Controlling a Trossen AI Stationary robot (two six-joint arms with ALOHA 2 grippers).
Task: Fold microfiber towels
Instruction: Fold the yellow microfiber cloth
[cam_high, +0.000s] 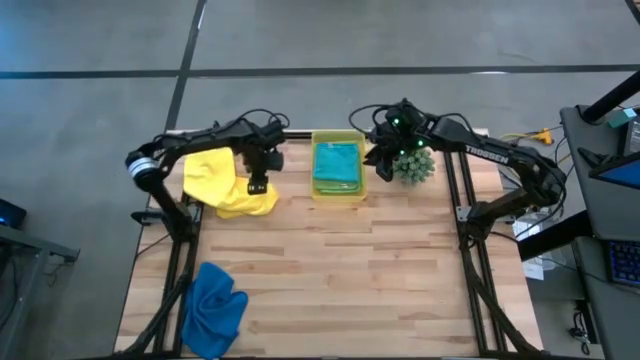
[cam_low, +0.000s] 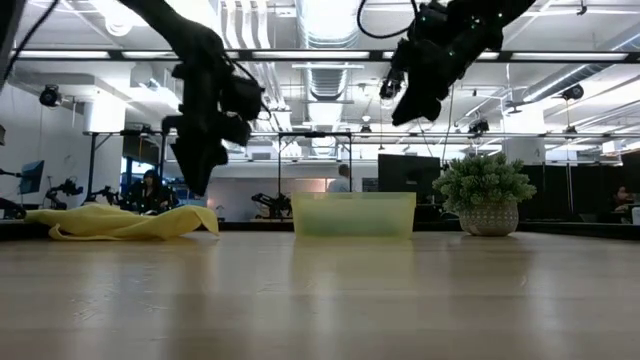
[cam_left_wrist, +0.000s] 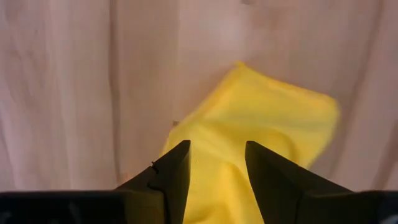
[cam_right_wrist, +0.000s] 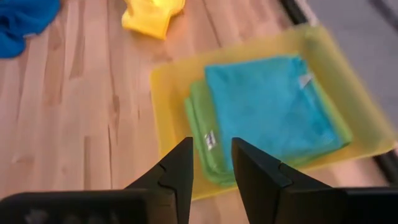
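High view, blue towel (cam_high: 213, 309): crumpled at the near left table (cam_high: 350, 280) corner, nearest the camera, well apart from both arms.
High view, yellow towel (cam_high: 225, 182): bunched at the far left, not yet folded.
High view, left gripper (cam_high: 258, 184): above the yellow towel's inner edge.
High view, bin (cam_high: 338, 195): far centre, holds the teal towel (cam_high: 338, 166).
High view, right gripper (cam_high: 383, 165): between bin and plant (cam_high: 414, 165).
Low view, left gripper (cam_low: 198, 172): raised clear of the yellow towel (cam_low: 125, 221); no cloth hangs from it.
Low view, right gripper (cam_low: 415, 100): high above the bin (cam_low: 354, 214), nothing in it.
Left wrist view, left gripper (cam_left_wrist: 214, 171): fingers spread, empty, yellow towel (cam_left_wrist: 255, 143) beneath and apart.
Right wrist view, right gripper (cam_right_wrist: 211, 165): fingers parted, empty, over the bin (cam_right_wrist: 163, 112).
Right wrist view, bin contents: teal towel (cam_right_wrist: 273, 102) folded on top of the folded green towel (cam_right_wrist: 202, 134).
Risk, yellow towel: judged likely to be pinched through several layers, since it lies in a heap; the fold would then come out skewed.
Risk, plant: the right arm is near it and could tip it when swinging across.
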